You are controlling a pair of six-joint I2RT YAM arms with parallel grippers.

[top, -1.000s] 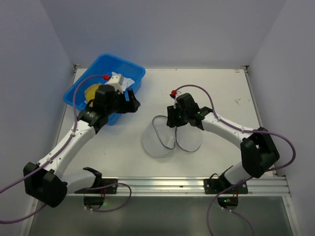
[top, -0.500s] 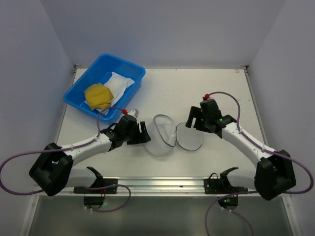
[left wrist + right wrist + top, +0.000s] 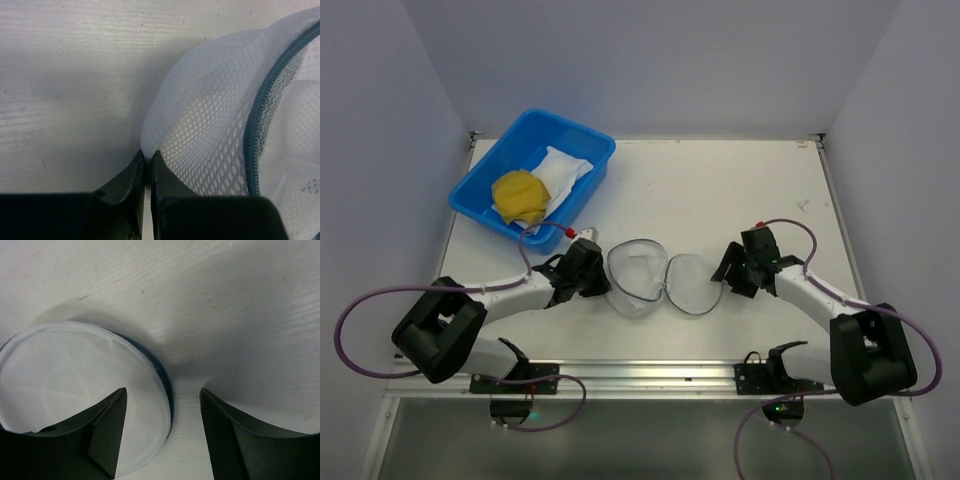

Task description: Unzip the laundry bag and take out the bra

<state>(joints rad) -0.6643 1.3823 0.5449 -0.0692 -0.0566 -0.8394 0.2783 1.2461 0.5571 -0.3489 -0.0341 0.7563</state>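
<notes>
Inspector: Status of the bag [image 3: 640,280]?

Operator: Unzipped and spread in two halves on the table [image 3: 740,190], between the arms. The zipper [image 3: 254,150] band runs round the open rim. Nothing yellow shows inside the mesh.

Inspector: And the bra [image 3: 518,196]?

Operator: Out of the bag. It lies in the tub [image 3: 575,129] at far left, touching a white cloth [image 3: 563,172], well apart from the bag.

Inspector: State of the left gripper [image 3: 148,157]?

Operator: Fingers pressed nearly together, pinching a fold of the bag's mesh wall at its left side, low on the table.

Inspector: And the right gripper [image 3: 162,390]?

Operator: Fingers spread wide, holding nothing. They stand either side of the right half's rim; whether they touch it I cannot tell.

Inspector: Step in hand?

Operator: By my judgement, unzipping and removal are both done. What is in hand is finishing with the empty bag.

Inspector: Next move?

Operator: The left fingers need to part cleanly, so the mesh does not snag and drag as the arm lifts. The right needs only to close on the rim.
</notes>
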